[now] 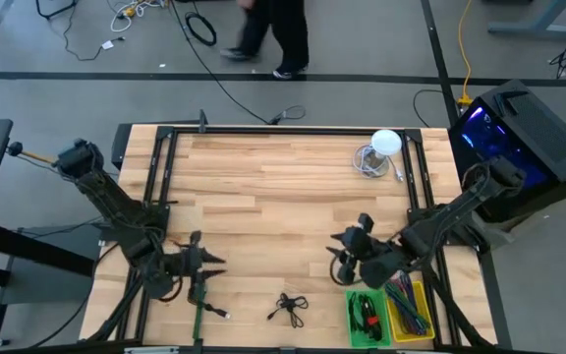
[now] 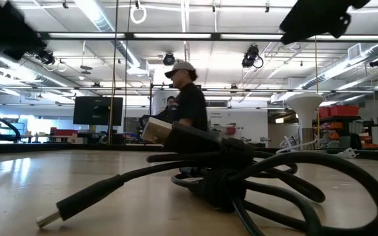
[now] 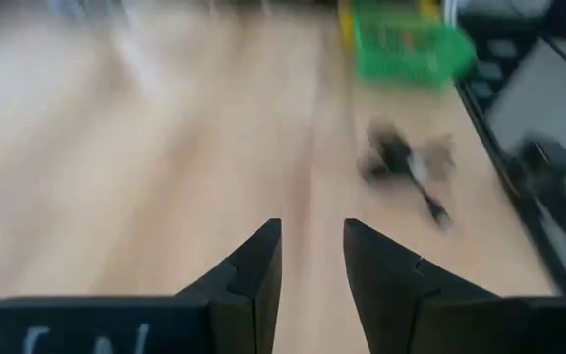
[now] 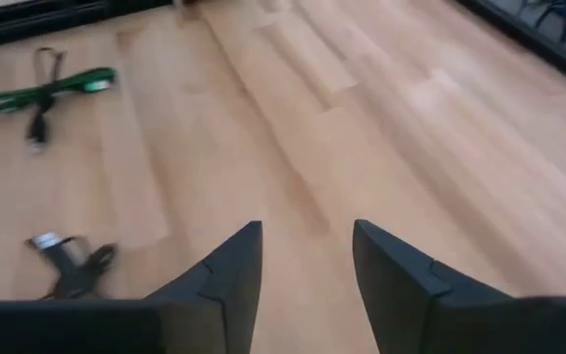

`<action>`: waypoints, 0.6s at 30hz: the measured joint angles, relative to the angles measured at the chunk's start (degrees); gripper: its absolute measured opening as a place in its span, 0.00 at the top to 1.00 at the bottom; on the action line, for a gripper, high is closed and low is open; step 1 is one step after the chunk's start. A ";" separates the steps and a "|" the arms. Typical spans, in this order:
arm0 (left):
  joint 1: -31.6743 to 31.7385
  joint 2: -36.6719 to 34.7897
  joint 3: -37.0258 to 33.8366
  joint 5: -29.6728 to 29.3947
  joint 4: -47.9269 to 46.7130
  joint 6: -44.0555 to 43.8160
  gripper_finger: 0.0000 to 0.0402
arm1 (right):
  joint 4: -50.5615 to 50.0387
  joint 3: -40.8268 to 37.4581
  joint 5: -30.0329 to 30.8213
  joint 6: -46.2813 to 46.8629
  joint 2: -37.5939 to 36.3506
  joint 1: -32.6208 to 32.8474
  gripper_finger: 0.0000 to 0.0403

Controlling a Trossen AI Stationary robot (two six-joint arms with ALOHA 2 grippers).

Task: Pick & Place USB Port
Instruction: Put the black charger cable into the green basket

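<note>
A black USB cable, coiled in a bundle, lies flat on the wooden table near its front edge (image 1: 288, 307). It fills the low view (image 2: 228, 174), with its plug end resting on the wood (image 2: 51, 216). My left gripper (image 1: 204, 261) hovers to the cable's left, open and empty; its wrist view shows the cable ahead (image 3: 411, 167). My right gripper (image 1: 347, 258) hovers to the cable's right and a little farther back, also open and empty (image 4: 308, 256); the cable sits off to one side in its view (image 4: 72, 264).
A green bin (image 1: 367, 317) and a yellow bin (image 1: 408, 310), both holding cables, stand at the front right. A green strip with a dark cable (image 1: 199, 313) lies front left. A white lamp-like object (image 1: 381, 147) sits far right. A person walks beyond the table (image 2: 189, 105).
</note>
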 joint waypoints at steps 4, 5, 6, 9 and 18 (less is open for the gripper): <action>1.71 2.43 0.00 13.32 -5.02 -11.76 0.73 | 0.00 0.00 0.04 -2.68 0.00 -2.44 0.60; 1.99 3.11 0.10 16.17 -5.16 -12.81 0.74 | 0.01 0.00 0.06 -3.25 0.00 -2.90 0.60; 2.37 3.78 0.43 19.32 -5.90 -13.58 0.75 | 0.02 0.00 0.04 -3.61 0.00 -3.34 0.60; 4.22 5.92 3.90 28.46 -9.91 -15.53 0.78 | 0.02 0.00 -0.04 -3.96 0.00 -4.41 0.60; 7.35 16.76 22.38 46.29 -37.71 -14.77 0.80 | 0.09 0.00 -0.01 -5.25 -0.02 -6.57 0.60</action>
